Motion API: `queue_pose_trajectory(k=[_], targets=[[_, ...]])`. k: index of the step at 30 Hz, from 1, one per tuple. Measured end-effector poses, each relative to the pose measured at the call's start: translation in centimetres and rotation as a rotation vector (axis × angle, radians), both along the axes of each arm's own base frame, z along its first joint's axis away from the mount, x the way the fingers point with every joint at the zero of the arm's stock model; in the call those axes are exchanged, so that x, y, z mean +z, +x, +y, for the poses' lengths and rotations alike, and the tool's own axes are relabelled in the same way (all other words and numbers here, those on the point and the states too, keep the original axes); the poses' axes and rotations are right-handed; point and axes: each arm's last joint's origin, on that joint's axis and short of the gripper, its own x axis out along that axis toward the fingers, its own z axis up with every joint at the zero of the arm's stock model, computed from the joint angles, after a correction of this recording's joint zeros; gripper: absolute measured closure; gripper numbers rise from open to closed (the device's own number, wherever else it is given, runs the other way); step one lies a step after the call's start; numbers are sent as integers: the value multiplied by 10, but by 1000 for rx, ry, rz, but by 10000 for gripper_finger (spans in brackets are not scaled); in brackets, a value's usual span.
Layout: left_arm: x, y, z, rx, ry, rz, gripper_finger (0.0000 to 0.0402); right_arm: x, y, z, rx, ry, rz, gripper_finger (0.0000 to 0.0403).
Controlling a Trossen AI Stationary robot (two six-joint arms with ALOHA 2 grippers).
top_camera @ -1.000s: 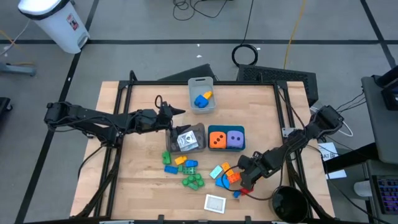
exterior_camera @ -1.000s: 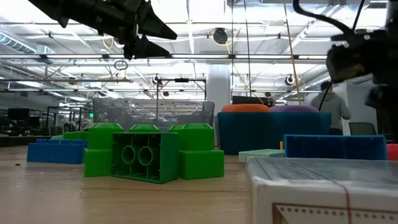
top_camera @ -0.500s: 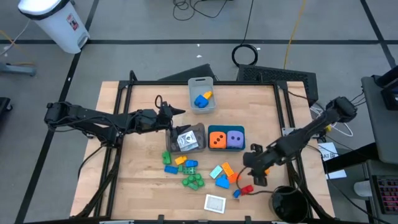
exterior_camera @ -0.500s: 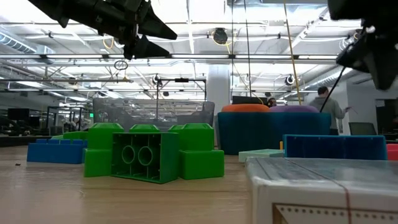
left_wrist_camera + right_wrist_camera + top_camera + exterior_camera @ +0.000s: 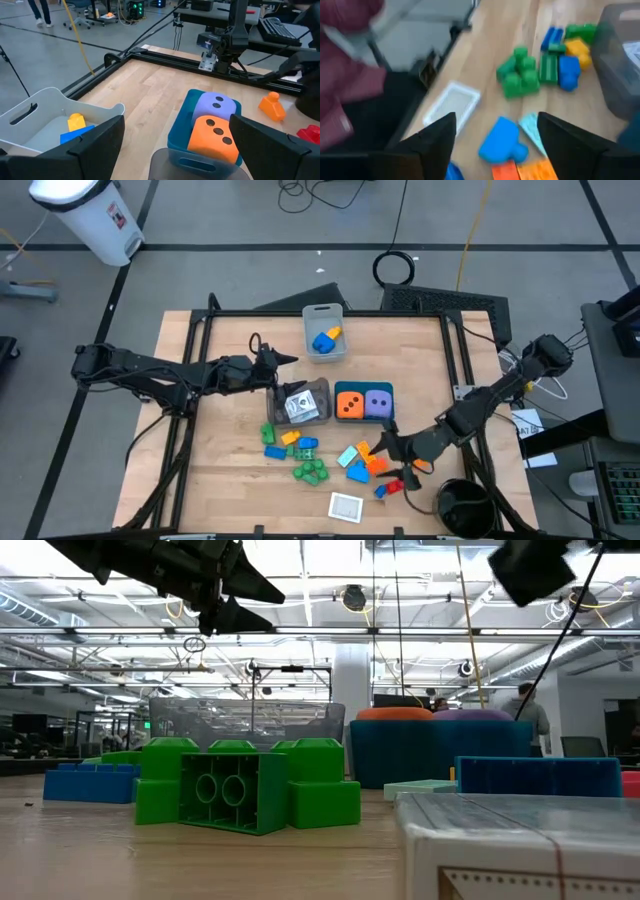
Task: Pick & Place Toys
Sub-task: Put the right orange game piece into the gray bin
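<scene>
The worktop [image 5: 220,460] was pale wood with a black metal frame around it. It stood on a grey floor with cables, and a white bin [image 5: 88,215] sat in the far corner. In the low view the room behind was a big hall with ceiling lights, and a person [image 5: 528,720] stood far off.

Most of the toys lay near the front middle of the worktop. A bumpy green brick clump [image 5: 310,471] sat by a blue brick [image 5: 272,451] and a yellow brick [image 5: 291,438]. An orange brick [image 5: 366,454] lay with its long side slanting toward the back left, beside a smooth blue piece [image 5: 356,471]. A small red piece [image 5: 394,485] lay close by. A flat square card [image 5: 346,506] with a white edge lay near the front edge.

The orange die [image 5: 349,404] and the purple die [image 5: 378,404] sat side by side in a teal bin [image 5: 364,387], dots up. A pale grey bin [image 5: 324,315] at the back held a blue and yellow brick [image 5: 325,339]. A grey bin [image 5: 318,386] held a card.

The right tool [image 5: 389,447] hung just beside the orange brick, fingers spread wide, holding nothing. The left tool [image 5: 280,358] waited above the worktop behind the grey bin, fingers wide apart and empty.
</scene>
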Motion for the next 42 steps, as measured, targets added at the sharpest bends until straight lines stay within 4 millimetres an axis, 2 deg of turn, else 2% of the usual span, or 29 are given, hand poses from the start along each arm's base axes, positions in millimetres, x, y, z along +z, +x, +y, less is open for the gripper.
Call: queue_pose_trajectory(k=[3,8,14,22,28,36,42], targets=[[0,0,0,0,0,0,36,-3,-12,2,1,-68,167,119],[0,0,0,0,0,1,37,-17,-36,1,-109,-97,443,142],[0,0,0,0,0,0,36,-29,-55,4,-136,-192,600,163],[0,0,0,1,0,0,36,-57,-55,14,-27,-292,804,165],[0,0,0,1,0,0,36,-76,-51,14,-7,-389,883,166],[0,0,0,1,0,0,36,-79,-51,13,-20,-401,907,171],[0,0,0,1,0,0,36,-79,-50,12,-23,-390,907,222]])
